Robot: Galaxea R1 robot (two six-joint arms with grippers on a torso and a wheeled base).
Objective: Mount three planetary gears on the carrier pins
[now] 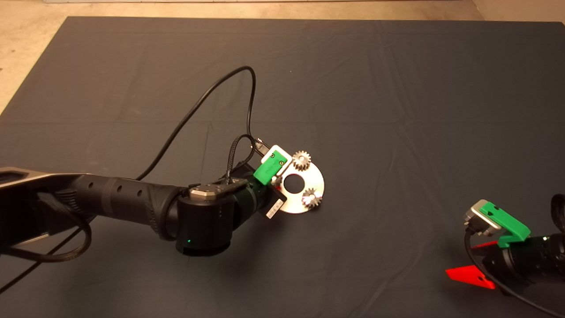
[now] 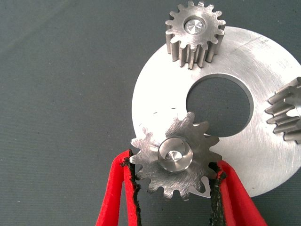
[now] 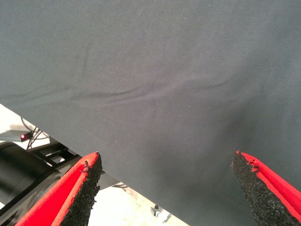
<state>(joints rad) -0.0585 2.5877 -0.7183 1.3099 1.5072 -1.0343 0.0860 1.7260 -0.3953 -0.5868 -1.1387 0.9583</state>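
The round silver disc (image 1: 304, 194) lies mid-mat, its central hole showing. Two planetary gears (image 1: 302, 160) (image 1: 311, 198) sit on carrier pins at its far and near right edges. In the left wrist view the disc (image 2: 263, 155) carries those gears (image 2: 194, 33) (image 2: 287, 115), one with its pin top showing in the bore. My left gripper (image 1: 276, 183) is over the disc's left edge. It (image 2: 173, 165) is shut on the third gear (image 2: 188, 141), which is slightly tilted with a pin (image 2: 175, 154) visible in its bore. My right gripper (image 1: 474, 261) is parked open at the lower right.
The left arm's black cable (image 1: 212, 92) loops over the mat behind the disc. The mat's far edge meets a beige floor (image 1: 26, 39). The right wrist view shows mat (image 3: 155, 84), its edge and pale floor between the open right gripper (image 3: 167, 165) fingers.
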